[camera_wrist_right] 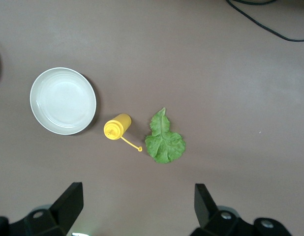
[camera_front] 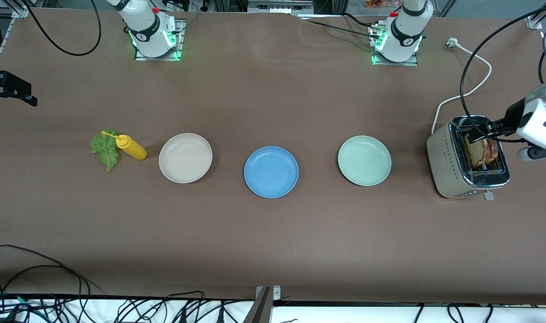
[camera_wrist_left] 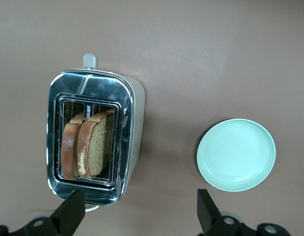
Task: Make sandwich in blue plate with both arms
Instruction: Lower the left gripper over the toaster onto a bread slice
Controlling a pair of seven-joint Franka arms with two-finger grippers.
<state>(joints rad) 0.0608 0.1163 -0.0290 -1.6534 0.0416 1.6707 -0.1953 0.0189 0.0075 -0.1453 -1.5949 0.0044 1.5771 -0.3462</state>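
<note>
Front view: the blue plate sits bare at the middle of the table, between a beige plate toward the right arm's end and a pale green plate toward the left arm's end. The sandwich is not yet begun: two bread slices stand in the toaster at the left arm's end, and the lettuce leaf lies by a yellow squeeze bottle at the right arm's end. The left gripper hangs over the toaster's slots; the right gripper is at the left edge of the frame here.

Left wrist view: the left gripper is spread wide and holds nothing, with the toaster and bread slices below it. Fetching the first slice looks like the step in hand; next it likely needs to centre over one slice, descend and pinch it.

Right wrist view: the right gripper is also wide apart and empty, high over the lettuce leaf, apparently waiting.
</note>
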